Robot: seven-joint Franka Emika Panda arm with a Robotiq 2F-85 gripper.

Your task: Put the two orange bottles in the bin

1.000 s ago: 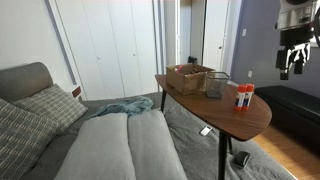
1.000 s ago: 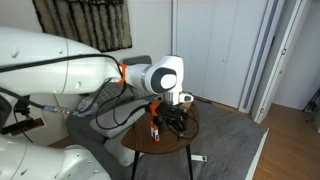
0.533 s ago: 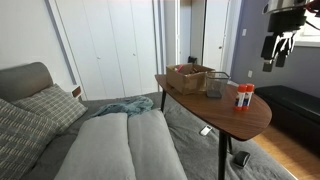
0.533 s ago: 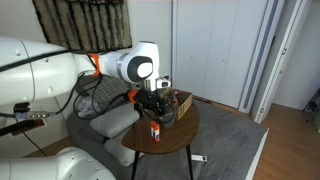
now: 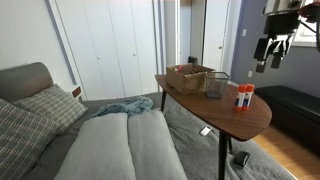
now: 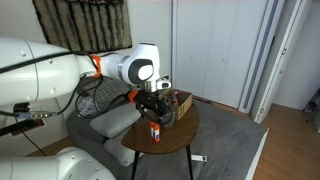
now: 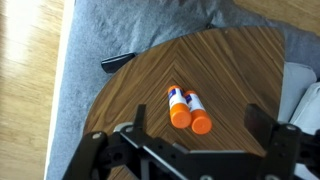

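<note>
The two orange bottles (image 7: 187,110) stand side by side, touching, on the wooden table (image 7: 230,70). They also show in both exterior views (image 5: 243,97) (image 6: 155,130), near the table's near end. The grey mesh bin (image 5: 217,85) stands behind them, next to the brown basket. My gripper (image 7: 198,125) is open and empty. It hangs well above the bottles, which lie between its two fingers in the wrist view. It shows high up in the first exterior view and near the middle of the second.
A brown basket (image 5: 188,77) stands at the table's far end. A sofa with cushions (image 5: 110,145) lies beside the table. A dark flat object (image 7: 117,63) lies on the grey carpet near the table's edge. White doors (image 5: 110,45) stand behind.
The arm has swung in over the table, bringing the gripper above the bottles. In the last half second it moved a little. The bottles have not moved.
</note>
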